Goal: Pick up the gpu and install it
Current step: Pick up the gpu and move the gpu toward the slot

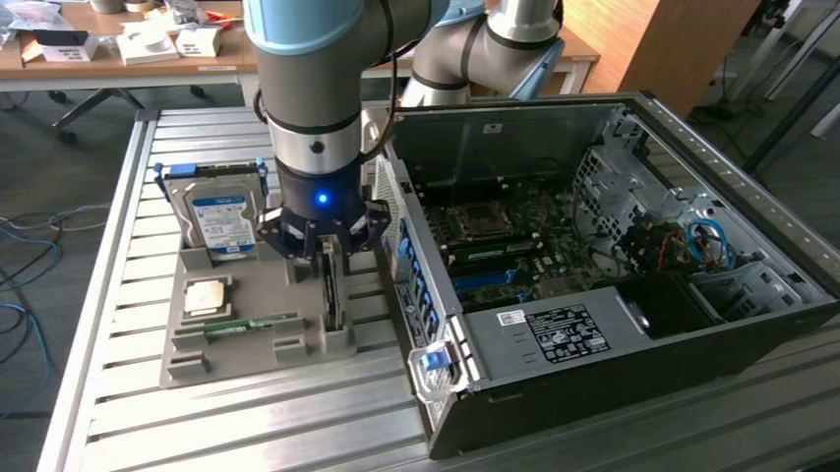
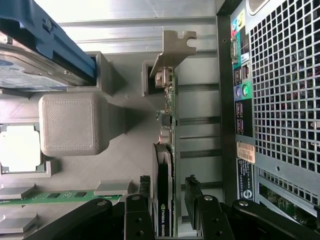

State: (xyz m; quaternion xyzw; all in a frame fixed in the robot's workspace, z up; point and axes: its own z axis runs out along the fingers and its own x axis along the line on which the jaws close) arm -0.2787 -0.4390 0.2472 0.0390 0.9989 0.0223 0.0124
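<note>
Pincer [image 1: 329,258] stands partly open and holds nothing; its two black fingers [image 2: 137,215] are lowered on either side of the gpu [image 1: 332,303], one on each face, with a gap visible at least on one side. The gpu is a thin dark card that stands on its long edge in a slot of the grey holder [image 1: 243,329], toward the exterior view's left, just beside the open computer case [image 1: 565,324]. In the wrist view the card [image 2: 164,200] has a green board edge, small components and a bent silvery metal bracket [image 2: 172,47] at its far end. White letters on its edge read NVIDIA and the beginning of QUADRO. The holder looks like ribbed printed plastic and also carries a hard drive [image 1: 223,221] with a blue-white label and a narrow green memory stick [image 1: 236,325]. The tabletop [image 1: 263,423] is made of slatted aluminium.
</note>
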